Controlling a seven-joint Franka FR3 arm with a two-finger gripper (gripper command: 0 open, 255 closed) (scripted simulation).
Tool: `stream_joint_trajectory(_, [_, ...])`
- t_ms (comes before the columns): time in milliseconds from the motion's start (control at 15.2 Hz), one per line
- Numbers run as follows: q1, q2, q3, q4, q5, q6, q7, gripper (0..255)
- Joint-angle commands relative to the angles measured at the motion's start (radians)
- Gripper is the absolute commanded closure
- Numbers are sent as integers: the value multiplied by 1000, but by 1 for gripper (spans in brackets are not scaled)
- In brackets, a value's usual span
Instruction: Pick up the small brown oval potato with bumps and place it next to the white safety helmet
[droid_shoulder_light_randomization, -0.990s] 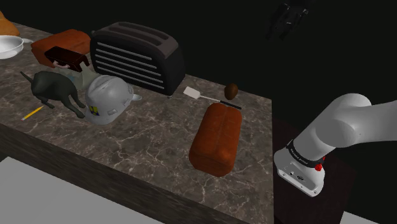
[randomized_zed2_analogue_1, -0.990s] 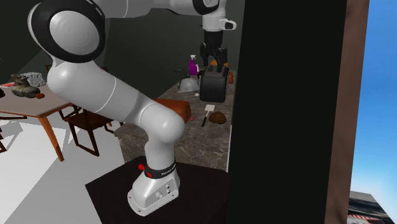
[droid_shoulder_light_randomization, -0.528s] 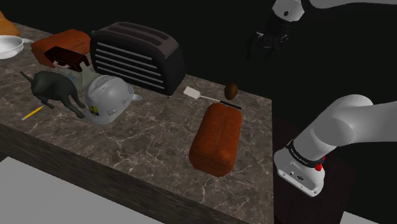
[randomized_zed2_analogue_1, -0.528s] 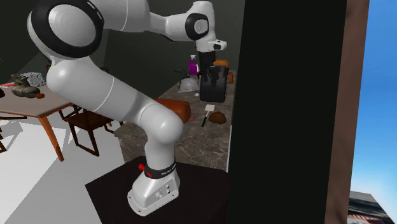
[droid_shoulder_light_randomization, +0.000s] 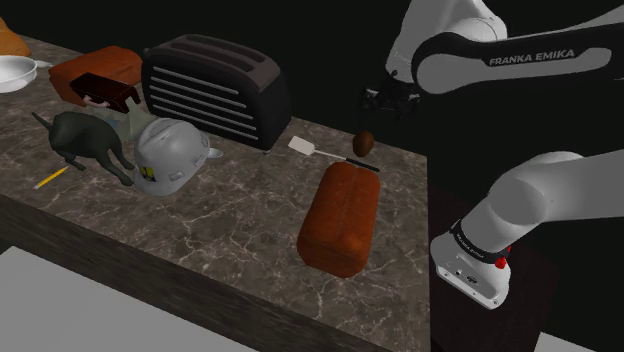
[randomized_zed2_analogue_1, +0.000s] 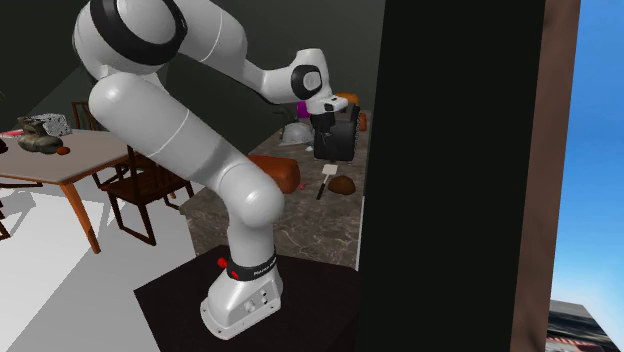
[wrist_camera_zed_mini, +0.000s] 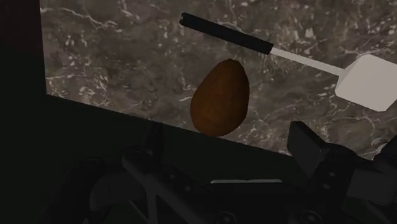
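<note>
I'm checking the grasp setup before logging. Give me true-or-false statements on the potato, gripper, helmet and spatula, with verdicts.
The potato lies on the counter, unheld. True.
The gripper is shut. False: its fingers stand apart.
The helmet stands beside the dog figure. True.
The spatula lies on the helmet. False: it lies on the counter by the potato.

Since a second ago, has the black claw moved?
Yes. The gripper has come down and toward the shoulder view's left, and now hangs just above the potato.
</note>
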Motion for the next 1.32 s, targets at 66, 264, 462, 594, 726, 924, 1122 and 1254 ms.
stream_joint_trajectory(66, [-73, 96, 117, -17, -28, 105, 181, 0])
stream_joint_trajectory(264, [-180, 213, 245, -10, -93, 195, 376, 0])
stream_joint_trajectory(462, [-207, 247, 268, -19, -116, 235, 404, 0])
stream_joint_trajectory(594, [-226, 272, 280, -29, -133, 269, 417, 0])
stream_joint_trajectory(726, [-246, 299, 294, -38, -153, 304, 432, 0])
stream_joint_trajectory(924, [-265, 321, 306, -44, -172, 330, 445, 0])
stream_joint_trajectory(1122, [-265, 321, 306, -44, -172, 330, 445, 0])
stream_joint_trajectory(1254, [-265, 321, 306, -44, -172, 330, 445, 0])
